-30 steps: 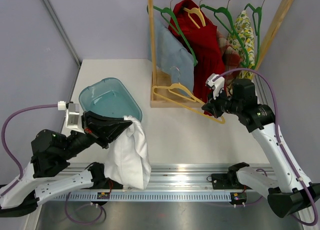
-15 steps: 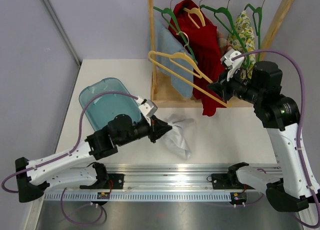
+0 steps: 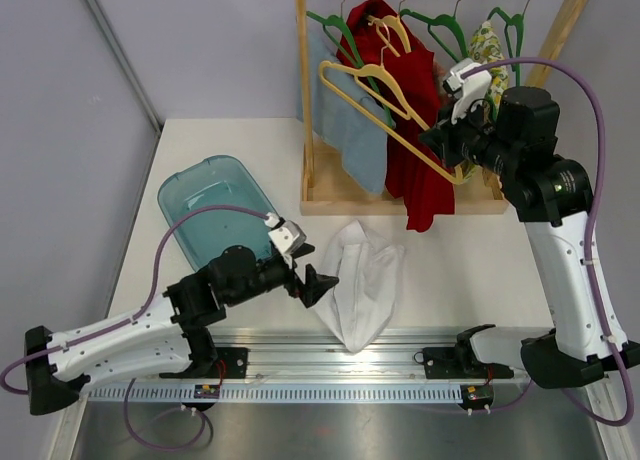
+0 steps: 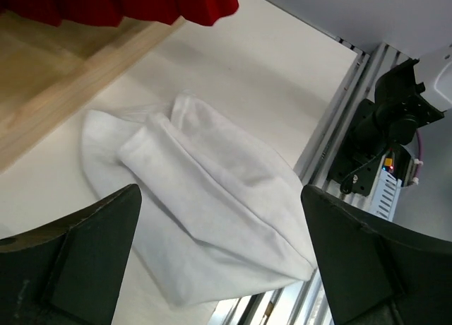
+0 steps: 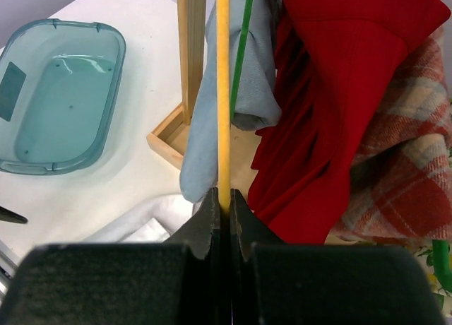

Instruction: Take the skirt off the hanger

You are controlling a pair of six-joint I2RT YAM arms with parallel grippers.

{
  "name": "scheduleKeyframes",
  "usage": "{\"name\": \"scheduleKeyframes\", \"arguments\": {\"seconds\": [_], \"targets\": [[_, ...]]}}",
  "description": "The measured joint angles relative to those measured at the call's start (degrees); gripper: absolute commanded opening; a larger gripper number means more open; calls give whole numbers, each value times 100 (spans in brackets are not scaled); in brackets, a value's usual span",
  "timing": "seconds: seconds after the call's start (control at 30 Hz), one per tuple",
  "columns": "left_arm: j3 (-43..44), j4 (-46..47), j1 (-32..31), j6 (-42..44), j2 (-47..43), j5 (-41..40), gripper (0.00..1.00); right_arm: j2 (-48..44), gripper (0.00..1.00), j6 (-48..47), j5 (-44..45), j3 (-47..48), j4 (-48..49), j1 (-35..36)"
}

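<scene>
Lying flat near the front edge of the bench, about in the middle, is the white skirt point(image 3: 362, 285). It is off the hanger and nothing has hold of it, so I think the main job is done. The left gripper point(image 3: 316, 284) sits just beside the skirt, on its left side. Its fingers point(image 4: 78, 261) are spread wide with nothing between them, so the skirt can rest by itself.

Farther back, near the left edge, is a blue tub point(image 3: 215, 205). At the far edge, toward the right corner, stands a wooden rack point(image 3: 303, 90) with a red dress point(image 3: 415, 130) and other clothes on it.

The right gripper point(image 3: 440, 145) is up high by the rack. It is squeezed tight on one bar of the bare yellow hanger point(image 3: 385, 95). My guess is that it holds the hanger up there to hook it back on the top rail. I cannot tell if the hook is on the rail yet. The hanger is very close to the red dress, so it could snag.
</scene>
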Motion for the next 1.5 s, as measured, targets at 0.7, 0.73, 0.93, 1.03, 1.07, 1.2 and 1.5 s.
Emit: {"name": "scheduleKeyframes", "arguments": {"seconds": [0.7,0.73,0.93,1.03,1.07,1.2,1.5], "targets": [[-885,-549,0,-319,-1834,-1185,99,2557,0,678,1309,2579,348,898],[-914,-553,0,-358,-1867,-1200,99,2686,0,693,1338,2734,348,911],[-1027,-551,0,-514,-1897,-1283,99,3379,0,813,1606,3578,387,1106],[-1071,-549,0,-551,-1897,-1305,99,3630,0,905,1655,3794,413,1152],[-1086,-553,0,-566,-1895,-1307,99,3696,0,920,1663,3805,415,1163],[-1180,-518,0,-651,-1897,-1307,99,3893,0,942,1661,3755,391,1248],[-1353,-492,0,-938,-1639,-1504,99,3807,39,909,1644,3230,612,1314]]}}
